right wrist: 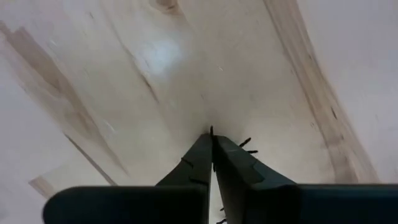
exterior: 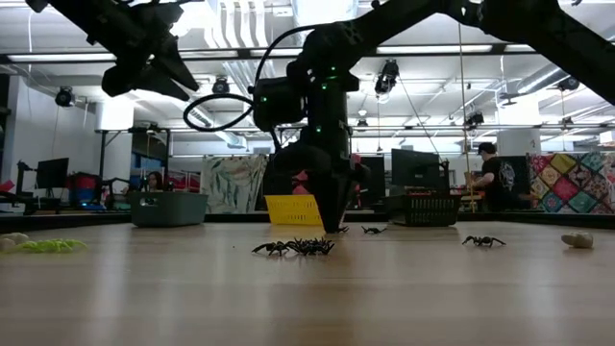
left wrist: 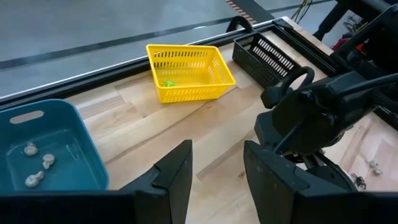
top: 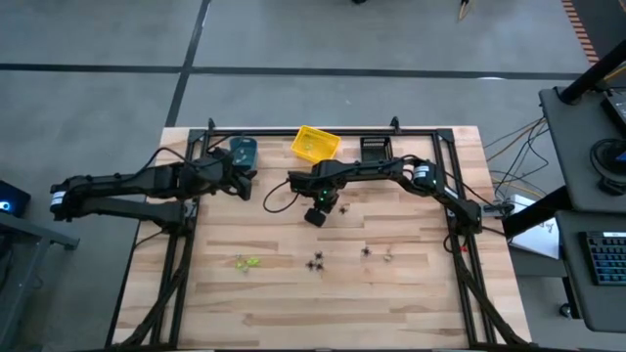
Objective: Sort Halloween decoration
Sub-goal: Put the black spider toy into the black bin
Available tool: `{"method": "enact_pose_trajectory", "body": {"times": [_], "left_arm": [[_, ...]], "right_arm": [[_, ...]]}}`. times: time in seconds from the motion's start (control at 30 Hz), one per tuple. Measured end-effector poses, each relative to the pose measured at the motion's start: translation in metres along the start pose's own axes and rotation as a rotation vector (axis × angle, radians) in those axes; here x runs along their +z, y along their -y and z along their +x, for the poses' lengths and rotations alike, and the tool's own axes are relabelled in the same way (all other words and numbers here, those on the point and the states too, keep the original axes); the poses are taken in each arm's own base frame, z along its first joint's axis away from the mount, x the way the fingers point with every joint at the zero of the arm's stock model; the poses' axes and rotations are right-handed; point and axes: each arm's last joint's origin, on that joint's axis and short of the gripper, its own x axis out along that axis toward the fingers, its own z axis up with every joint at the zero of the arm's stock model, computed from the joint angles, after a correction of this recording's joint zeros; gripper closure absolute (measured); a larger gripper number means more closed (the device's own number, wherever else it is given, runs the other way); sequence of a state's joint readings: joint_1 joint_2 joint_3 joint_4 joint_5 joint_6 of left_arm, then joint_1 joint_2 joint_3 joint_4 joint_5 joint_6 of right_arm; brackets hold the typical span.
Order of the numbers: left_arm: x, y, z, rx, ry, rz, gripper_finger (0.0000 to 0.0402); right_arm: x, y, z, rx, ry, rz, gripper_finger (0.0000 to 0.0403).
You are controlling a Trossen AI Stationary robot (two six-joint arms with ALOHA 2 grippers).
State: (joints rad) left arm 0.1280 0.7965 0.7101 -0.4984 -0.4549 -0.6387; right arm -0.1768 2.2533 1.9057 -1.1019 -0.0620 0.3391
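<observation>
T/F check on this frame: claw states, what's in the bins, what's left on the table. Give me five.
1. The right claw is shut on a black spider at the table. True.
2. The left claw is shut. False: its fingers stand apart, holding nothing.
3. The teal bin holds pale trinkets. True.
4. The yellow bin lies tipped over at the table's near edge. False: it sits upright at the far edge, beside the black bin.
5. A yellow-green spider lies loose on the table. True.
</observation>
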Motion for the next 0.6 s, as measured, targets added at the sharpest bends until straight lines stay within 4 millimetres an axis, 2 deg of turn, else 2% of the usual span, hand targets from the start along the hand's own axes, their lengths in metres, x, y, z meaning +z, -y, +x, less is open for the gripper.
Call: {"method": "enact_pose_trajectory", "body": {"times": [0.33,0.47,0.6], "left_arm": [[-0.001,0.001,0.003,0.007,-0.009,0.006,0.0274],[-0.001,0.001,0.003,0.008,-0.011,0.011,0.0274],[-0.002,0.002,0.004,-0.003,-0.021,0.058,0.0274]], "right_arm": [[-0.003,0.000,-0.056,0.122,0.131,-0.006,0.0395],[-0.004,0.006,-0.069,0.172,0.141,0.004,0.0395],[-0.008,0.019,-0.068,0.290,0.023,0.027,0.0394]]}}
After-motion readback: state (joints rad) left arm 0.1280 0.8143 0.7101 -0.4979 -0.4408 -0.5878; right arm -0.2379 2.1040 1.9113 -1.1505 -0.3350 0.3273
